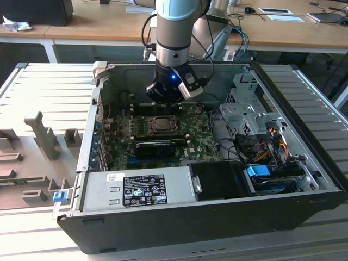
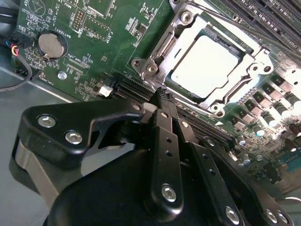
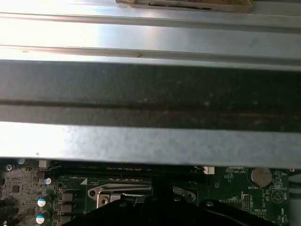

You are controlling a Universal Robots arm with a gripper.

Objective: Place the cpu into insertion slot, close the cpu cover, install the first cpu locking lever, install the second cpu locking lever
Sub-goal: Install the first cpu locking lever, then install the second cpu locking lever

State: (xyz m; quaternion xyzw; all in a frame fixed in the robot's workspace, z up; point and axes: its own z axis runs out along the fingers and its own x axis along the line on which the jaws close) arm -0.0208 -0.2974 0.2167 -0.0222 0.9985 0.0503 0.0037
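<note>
The cpu (image 2: 207, 63) sits in the insertion slot (image 2: 244, 77), the cpu cover (image 2: 162, 49) closed over its edges (window exposing the pale face); gripper (image 2: 162, 96) beside the slot, jaws pressed together, holding nothing.

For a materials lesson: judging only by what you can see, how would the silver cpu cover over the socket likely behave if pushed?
The cpu cover looks like thin stamped metal, so probably stiff but light. It lies flat framing the pale cpu, so a push would likely pivot it rather than slide it. Its thin edges might bend if forced. The claw sits just beside it.
</note>
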